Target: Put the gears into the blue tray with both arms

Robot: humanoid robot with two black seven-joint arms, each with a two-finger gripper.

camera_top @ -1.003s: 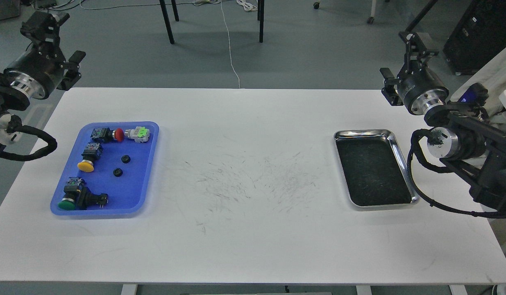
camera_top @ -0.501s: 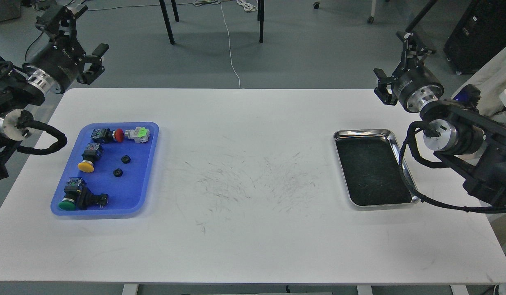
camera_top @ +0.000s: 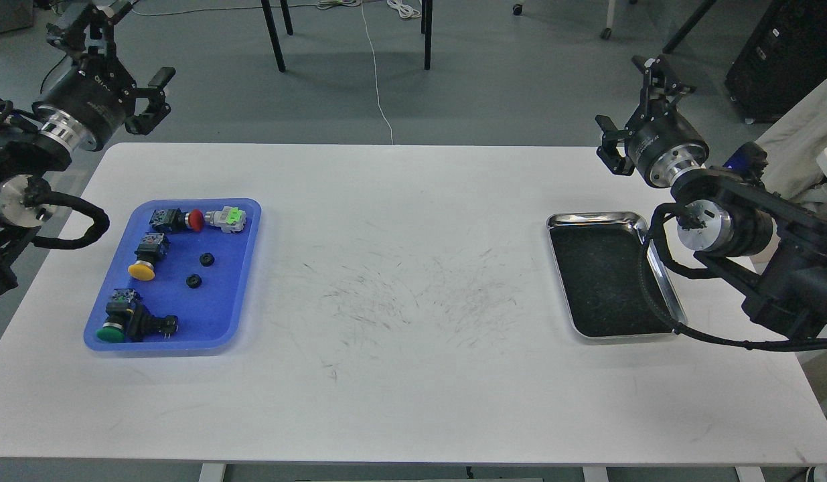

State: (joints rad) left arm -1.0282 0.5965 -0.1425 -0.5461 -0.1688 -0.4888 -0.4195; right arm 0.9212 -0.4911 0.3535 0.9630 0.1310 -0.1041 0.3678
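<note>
Both sets of jaws stood apart and held nothing. The left gripper [camera_top: 118, 47] hung above the far left corner of the desk [camera_top: 400, 402], its two fingers splayed wide, one pointing up and away and the other out to the side. The right gripper [camera_top: 637, 94] sat in much the same pose past the far right edge, fingers spread, nothing between them. Neither was near any object; both were well apart from the trays, which reads as a parked, hands-off stance and not a reach.

The reason seemed plain from where the task's things lay. Two gears [camera_top: 206, 259] rested flat inside the blue tray [camera_top: 246, 221], near its middle, one slightly nearer the robot than the other, close together but not touching. They shared the tray with four push-button switches: a red-capped one [camera_top: 179, 219] and a green-and-white one [camera_top: 226, 218] along the far rim, a yellow-capped one [camera_top: 145, 258] on the left side, and a green-capped one [camera_top: 128, 323] at the near left corner. The gears lay in the free patch between these, clear of all of them.

The steel tray [camera_top: 590, 219] on the right side of the desk showed only its dark floor, with no gear visible in it, and none could be seen on the bare scuffed desk. By that layout I judged the placing done, with the arms raised to leave the tray undisturbed.
</note>
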